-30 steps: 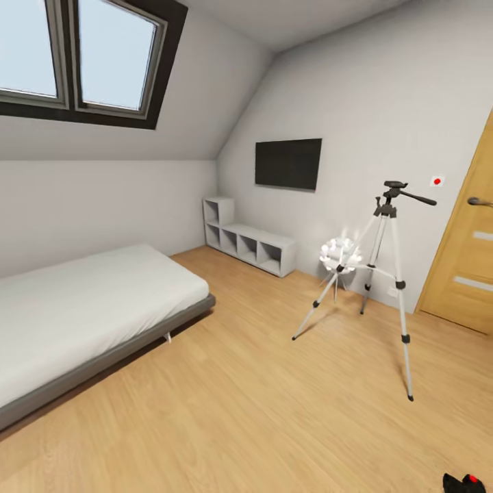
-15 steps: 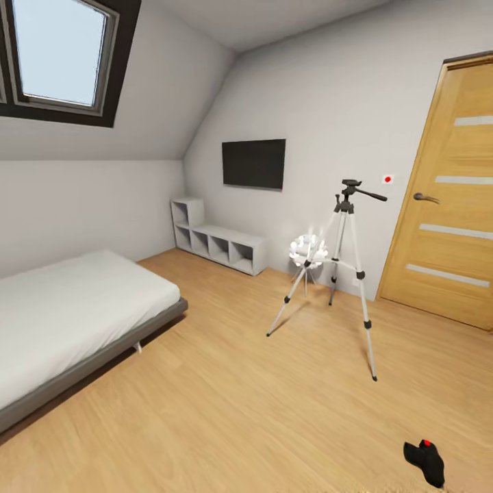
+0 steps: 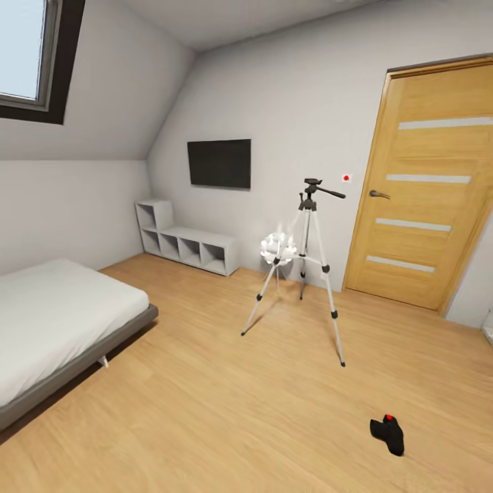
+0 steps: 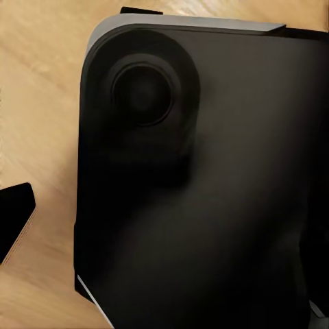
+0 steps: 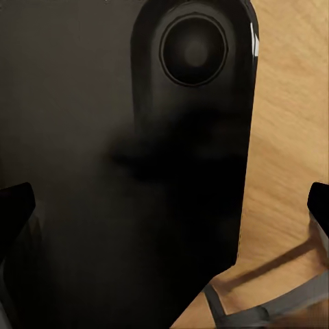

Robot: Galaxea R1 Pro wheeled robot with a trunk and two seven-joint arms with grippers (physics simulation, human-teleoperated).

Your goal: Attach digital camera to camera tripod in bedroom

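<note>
You're looking at the robot's own bodywork in both wrist views. In the left wrist view, a glossy black housing point(image 4: 205, 192) with rounded corners is showing a round raised boss point(image 4: 142, 92) with concentric rings, plus a thin grey edge strip point(image 4: 205, 22). In the right wrist view, a similar black panel point(image 5: 123, 171) is carrying a circular recessed cap point(image 5: 194, 50). Dark fingertips point(image 5: 15, 205) are poking in at the frame sides.
</note>
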